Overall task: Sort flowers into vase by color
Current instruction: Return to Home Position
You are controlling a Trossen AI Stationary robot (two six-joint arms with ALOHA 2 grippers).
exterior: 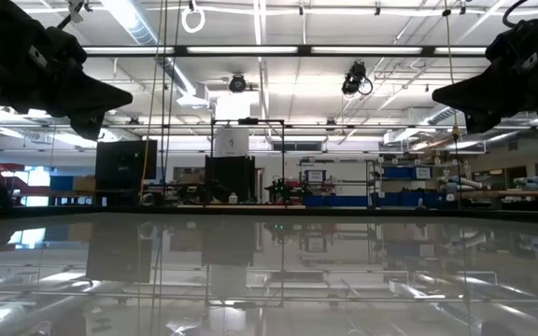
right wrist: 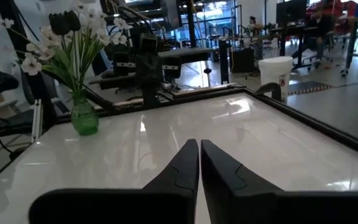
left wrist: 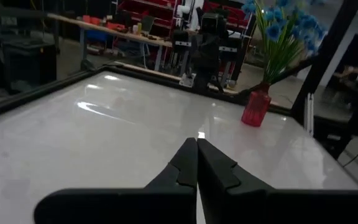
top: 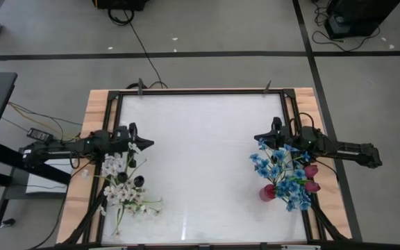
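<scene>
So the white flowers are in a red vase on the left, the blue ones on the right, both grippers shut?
No: the white flowers stand in a green vase, as the right wrist view shows. The blue flowers are on the right, and the left gripper and right gripper are shut.

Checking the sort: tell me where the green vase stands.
High view: the green vase stands near the table's left edge, beside the left gripper, holding white flowers.
</scene>
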